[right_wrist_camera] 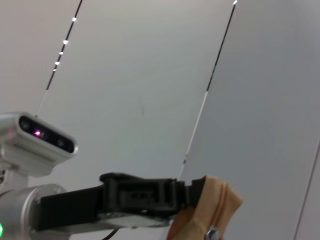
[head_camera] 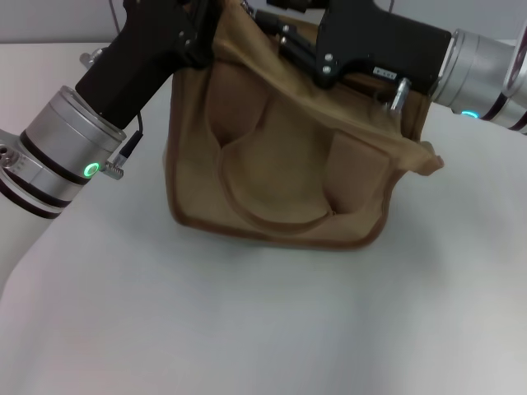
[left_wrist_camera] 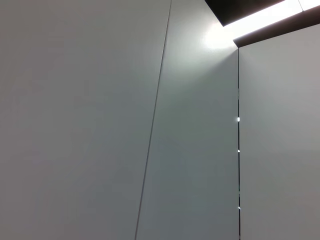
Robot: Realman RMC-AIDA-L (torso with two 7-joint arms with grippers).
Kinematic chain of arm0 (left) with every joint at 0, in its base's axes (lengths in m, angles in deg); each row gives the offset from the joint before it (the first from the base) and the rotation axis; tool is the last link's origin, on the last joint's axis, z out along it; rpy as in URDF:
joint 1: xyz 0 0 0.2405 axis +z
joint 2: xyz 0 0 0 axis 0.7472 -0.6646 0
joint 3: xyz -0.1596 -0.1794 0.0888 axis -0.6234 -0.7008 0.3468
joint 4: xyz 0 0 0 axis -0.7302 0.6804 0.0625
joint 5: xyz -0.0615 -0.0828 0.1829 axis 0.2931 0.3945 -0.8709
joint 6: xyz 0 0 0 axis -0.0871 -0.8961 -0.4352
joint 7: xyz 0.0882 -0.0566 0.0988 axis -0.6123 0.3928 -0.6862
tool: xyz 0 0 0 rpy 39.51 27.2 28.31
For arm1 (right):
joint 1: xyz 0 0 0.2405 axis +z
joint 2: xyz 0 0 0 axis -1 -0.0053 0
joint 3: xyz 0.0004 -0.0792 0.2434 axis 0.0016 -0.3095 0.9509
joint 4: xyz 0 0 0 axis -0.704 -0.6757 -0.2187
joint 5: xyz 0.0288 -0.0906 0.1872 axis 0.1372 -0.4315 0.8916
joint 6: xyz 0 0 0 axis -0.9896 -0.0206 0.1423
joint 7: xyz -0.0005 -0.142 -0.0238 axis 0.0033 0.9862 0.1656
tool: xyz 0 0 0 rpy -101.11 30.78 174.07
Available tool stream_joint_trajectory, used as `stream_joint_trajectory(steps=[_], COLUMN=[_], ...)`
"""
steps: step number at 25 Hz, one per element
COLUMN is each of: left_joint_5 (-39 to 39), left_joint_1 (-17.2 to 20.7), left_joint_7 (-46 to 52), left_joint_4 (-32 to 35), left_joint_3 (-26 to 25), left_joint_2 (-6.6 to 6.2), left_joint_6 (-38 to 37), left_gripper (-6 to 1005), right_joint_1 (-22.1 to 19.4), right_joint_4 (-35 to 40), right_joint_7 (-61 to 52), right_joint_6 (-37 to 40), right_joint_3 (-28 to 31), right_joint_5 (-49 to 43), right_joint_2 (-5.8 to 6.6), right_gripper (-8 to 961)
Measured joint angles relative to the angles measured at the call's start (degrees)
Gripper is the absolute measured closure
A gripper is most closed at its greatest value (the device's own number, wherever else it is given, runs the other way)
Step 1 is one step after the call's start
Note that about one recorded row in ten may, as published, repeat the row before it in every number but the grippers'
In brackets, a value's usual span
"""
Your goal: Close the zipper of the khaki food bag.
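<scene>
Khaki food bag (head_camera: 280,177) on the white bench (head_camera: 247,329), centre to upper centre of the head view, with one broad face and its looped handle (head_camera: 272,206) turned toward the camera. Its long axis runs across the frame from left to right. The mouth faces up and away, toward the top edge of the picture, where the zipper must lie; neither the zipper line nor its pull can be made out here.

Left tool (head_camera: 202,37), upper left of the frame, meets the bag's upper left corner. In the right wrist view the left tool (right_wrist_camera: 192,192) appears at the lower centre, reaching onto a raised tan corner of the bag (right_wrist_camera: 215,205). It looks pressed onto that cloth, though the fingertips are hidden, so a firm pinch cannot be confirmed. Probable purpose: to hold that end up and taut, so that a slider would run freely.

Right tool (head_camera: 284,37), upper centre of the frame, lies over the top panel, its black body stretching toward the upper right. Its fingers are partly open. Its place suggests it is working at the zipper, along the bag's long axis.

The top panel sags toward the right corner (head_camera: 424,160), which droops outward. How far the closure has run cannot be judged
</scene>
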Motion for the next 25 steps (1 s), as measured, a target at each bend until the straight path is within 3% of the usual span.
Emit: stream_joint_trajectory(steps=[12,25], left_joint_5=[-0.2,0.0], left_joint_1=[-0.1,-0.1], left_joint_7=[0.0,0.0], left_joint_4=[-0.2,-0.2], left_joint_3=[-0.2,-0.2], left_joint_2=[0.00,0.00], left_joint_6=[0.4,0.4], left_gripper=[990,990], right_joint_1=[0.6,-3.1], right_joint_4=[-1.4,0.0], right_joint_7=[3.7,6.1], right_joint_6=[-2.2,0.1], right_joint_3=[-4.8,-7.2], right_joint_5=[3.3,8.8], right_joint_2=[0.01,0.01], right_gripper=[679,680])
